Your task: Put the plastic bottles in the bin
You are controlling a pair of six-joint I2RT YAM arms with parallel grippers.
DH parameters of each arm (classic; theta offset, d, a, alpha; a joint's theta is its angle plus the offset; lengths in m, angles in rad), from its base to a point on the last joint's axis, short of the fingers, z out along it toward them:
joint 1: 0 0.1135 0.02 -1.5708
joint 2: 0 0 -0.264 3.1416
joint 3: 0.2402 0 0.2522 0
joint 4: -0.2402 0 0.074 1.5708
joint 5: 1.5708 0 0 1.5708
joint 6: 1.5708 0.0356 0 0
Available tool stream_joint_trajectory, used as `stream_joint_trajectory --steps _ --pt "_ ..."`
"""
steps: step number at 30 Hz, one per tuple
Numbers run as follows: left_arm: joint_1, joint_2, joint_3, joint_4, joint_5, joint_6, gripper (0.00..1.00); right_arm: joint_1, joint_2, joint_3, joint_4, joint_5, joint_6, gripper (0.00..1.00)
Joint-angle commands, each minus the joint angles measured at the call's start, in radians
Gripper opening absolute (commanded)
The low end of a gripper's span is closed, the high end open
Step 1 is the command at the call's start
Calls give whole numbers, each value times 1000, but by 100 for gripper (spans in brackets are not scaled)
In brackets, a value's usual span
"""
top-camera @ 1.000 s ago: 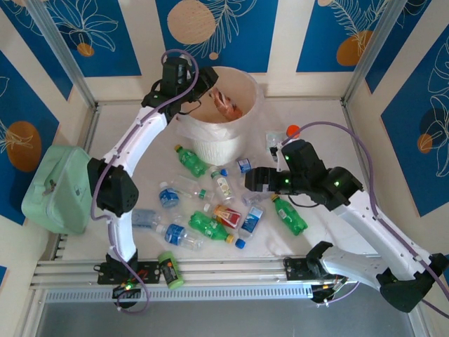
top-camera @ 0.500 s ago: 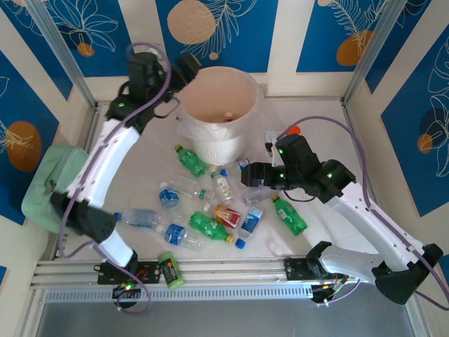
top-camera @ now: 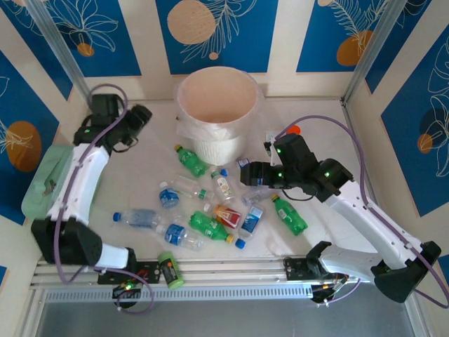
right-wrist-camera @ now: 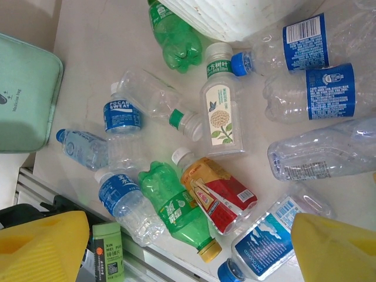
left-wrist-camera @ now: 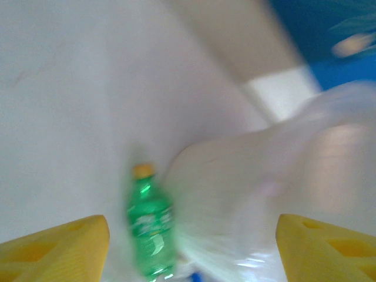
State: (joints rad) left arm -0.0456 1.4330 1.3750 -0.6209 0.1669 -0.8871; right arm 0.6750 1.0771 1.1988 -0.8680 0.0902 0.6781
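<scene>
Bottles are strewn beneath the right tool, which is held apart and empty, with a pale green container beyond them. Before the left tool, likewise spread, a green bottle is seen just beside the bin.

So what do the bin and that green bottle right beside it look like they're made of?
The bin looks like matte white plastic, going by its moulded ribbed wall. The green bottle looks like glossy see-through tinted plastic, with light glinting off it.

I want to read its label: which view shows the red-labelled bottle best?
Right wrist: the red-labelled bottle lies close and sharp, label facing the camera. Top external shows it small, its label too tiny to read.
</scene>
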Motion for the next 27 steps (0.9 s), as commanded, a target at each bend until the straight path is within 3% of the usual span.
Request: stream_joint_trajectory --steps 1,5,14,27 --pt "10 59 -25 -32 91 15 72 11 -3 -13 -4 18 4 89" --pt "7 192 -11 20 136 11 67 21 -6 -12 -9 35 15 89" --pt "-39 415 105 25 124 13 64 43 -8 -24 -15 61 37 88" --pt "-109 593 219 20 79 -12 61 55 -8 -33 -19 75 45 88"
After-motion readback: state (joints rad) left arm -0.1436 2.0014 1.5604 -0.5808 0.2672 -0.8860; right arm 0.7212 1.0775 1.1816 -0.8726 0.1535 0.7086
